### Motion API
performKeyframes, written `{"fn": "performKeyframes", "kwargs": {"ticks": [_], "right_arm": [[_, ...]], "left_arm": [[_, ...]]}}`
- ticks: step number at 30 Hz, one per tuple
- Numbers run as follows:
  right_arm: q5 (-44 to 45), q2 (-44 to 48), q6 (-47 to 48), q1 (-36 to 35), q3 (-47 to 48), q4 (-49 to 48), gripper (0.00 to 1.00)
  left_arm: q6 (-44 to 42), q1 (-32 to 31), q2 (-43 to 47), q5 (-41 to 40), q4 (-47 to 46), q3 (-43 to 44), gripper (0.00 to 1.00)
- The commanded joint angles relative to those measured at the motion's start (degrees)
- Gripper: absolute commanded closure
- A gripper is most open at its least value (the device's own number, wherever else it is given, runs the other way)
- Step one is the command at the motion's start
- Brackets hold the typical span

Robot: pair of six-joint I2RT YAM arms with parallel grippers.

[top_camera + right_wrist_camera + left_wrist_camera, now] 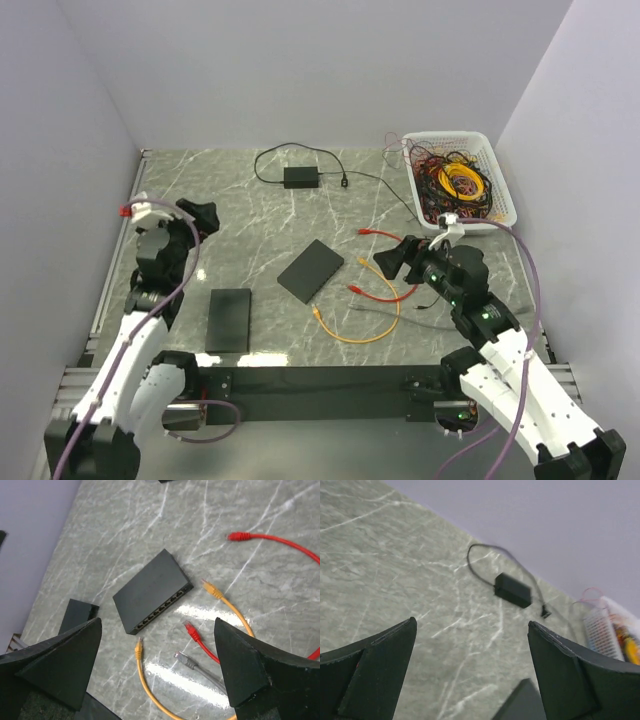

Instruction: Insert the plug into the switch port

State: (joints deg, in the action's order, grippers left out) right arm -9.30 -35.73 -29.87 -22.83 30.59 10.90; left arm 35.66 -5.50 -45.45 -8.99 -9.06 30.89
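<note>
– Switch (311,270) first: where does it lie?
– Flat near the middle of the tabletop (240,200), turned at an angle. In the right wrist view its row of ports runs along the long side that faces the loose cables.
– And the plug?
– Several lie just off that ported side, none of them in a port. A red plug (191,630) is near the row, an orange plug (139,650) lies beside it toward the near edge, and a grey plug (184,659) lies between those two, a little farther from the switch. I cannot tell which one is meant.
– Is either claw holding anything?
– No. The right claw (395,258) hangs above the cables on the right side, jaws spread wide and empty. The left claw (198,214) is up by the left edge, equally wide apart, gripping nothing.
– What else is out there?
– A second black box (229,319) lies toward the near left corner, well apart from the switch. A power adapter (300,177) with its thin black lead sits by the far edge. A white basket (445,137) full of tangled cables fills the far right corner.
</note>
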Motion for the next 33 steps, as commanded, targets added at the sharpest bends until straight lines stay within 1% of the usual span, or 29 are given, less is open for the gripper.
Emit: {"fn": "performKeyframes", "kwargs": {"ticks": [1, 2, 3, 4, 5, 7, 9, 10, 11, 13, 15, 17, 18, 21, 22, 24, 25, 29, 31, 32, 33], "right_arm": [[1.4, -4.2, -1.2, -1.2, 0.3, -3.2, 0.00], [1.7, -4.9, -1.0, -1.6, 0.6, -3.3, 0.01], [2.2, -5.4, -0.6, -2.3, 0.9, -3.9, 0.01], [4.4, -5.7, 0.2, -2.9, 1.1, -4.3, 0.01], [5.8, -6.4, 0.6, -4.4, 1.2, -4.5, 0.01], [9.2, -8.1, 1.8, -5.4, 2.8, -3.4, 0.01], [11.3, -10.4, 2.6, -6.8, 5.3, -1.7, 0.02], [11.4, -13.1, 4.3, -7.5, 6.3, -0.9, 0.05], [11.5, -14.3, 5.3, -8.4, 7.0, -0.2, 0.06], [12.3, -16.6, 7.5, -11.9, 7.2, -0.4, 0.06], [14.7, -17.6, 7.9, -14.7, 6.7, -1.3, 0.06], [15.6, -19.4, 7.9, -16.8, 6.7, -1.5, 0.06], [16.1, -20.2, 7.6, -17.9, 6.9, -1.7, 0.06], [17.1, -23.6, 6.1, -22.9, 7.9, -1.8, 0.08], [17.9, -25.5, 5.8, -26.2, 8.2, -2.0, 0.09], [21.2, -27.4, 4.7, -29.3, 9.1, -1.8, 0.10], [23.3, -29.3, 4.3, -30.2, 9.5, -1.8, 0.10], [25.1, -34.1, 2.5, -33.0, 11.1, -2.5, 0.14], [28.1, -36.0, 1.3, -33.9, 12.4, -1.2, 0.15], [31.9, -36.2, 0.8, -33.9, 12.7, -0.6, 0.15], [33.3, -36.2, -0.2, -33.9, 12.7, 0.3, 0.15]], "left_arm": [[9.0, -0.1, 6.9, -6.3, 0.5, 0.3, 0.01], [11.3, -0.1, 7.1, -8.9, 1.8, -0.5, 0.00], [12.3, -0.1, 7.0, -10.3, 0.0, -1.2, 0.00], [8.2, 0.0, 6.4, -9.4, -2.9, -2.0, 0.01], [6.4, 0.0, 6.0, -6.2, -4.2, -2.6, 0.00], [3.5, 0.0, 3.4, -5.5, -4.7, -2.2, 0.01], [2.8, 0.0, 1.3, -4.7, -4.3, -1.1, 0.00], [2.6, 0.0, -1.1, -4.4, -3.1, -0.6, 0.00], [2.7, 0.0, -2.3, -4.1, -2.0, 0.7, 0.00], [2.1, 0.0, -5.6, -3.4, -1.1, 1.0, 0.01], [1.6, -0.1, -6.9, -2.0, -1.6, 0.0, 0.01], [2.2, -0.2, -7.4, -1.9, -2.5, -2.3, 0.03], [2.9, -0.5, -7.3, -3.1, -2.5, -3.0, 0.03], [3.2, -0.5, -6.7, -5.1, -2.3, -5.8, 0.03], [4.2, -0.5, -6.5, -7.1, -1.5, -6.2, 0.03], [5.9, -0.5, -6.3, -7.6, -0.9, -6.7, 0.03], [6.4, -0.5, -6.1, -7.1, -1.3, -7.6, 0.04], [8.7, -0.6, -6.3, -7.1, -3.2, -10.7, 0.05], [9.2, -0.6, -6.6, -7.2, -4.6, -12.9, 0.05], [9.1, -0.6, -6.5, -6.7, -5.3, -13.7, 0.05], [9.8, -0.6, -6.6, -6.4, -5.9, -14.2, 0.05]]}}
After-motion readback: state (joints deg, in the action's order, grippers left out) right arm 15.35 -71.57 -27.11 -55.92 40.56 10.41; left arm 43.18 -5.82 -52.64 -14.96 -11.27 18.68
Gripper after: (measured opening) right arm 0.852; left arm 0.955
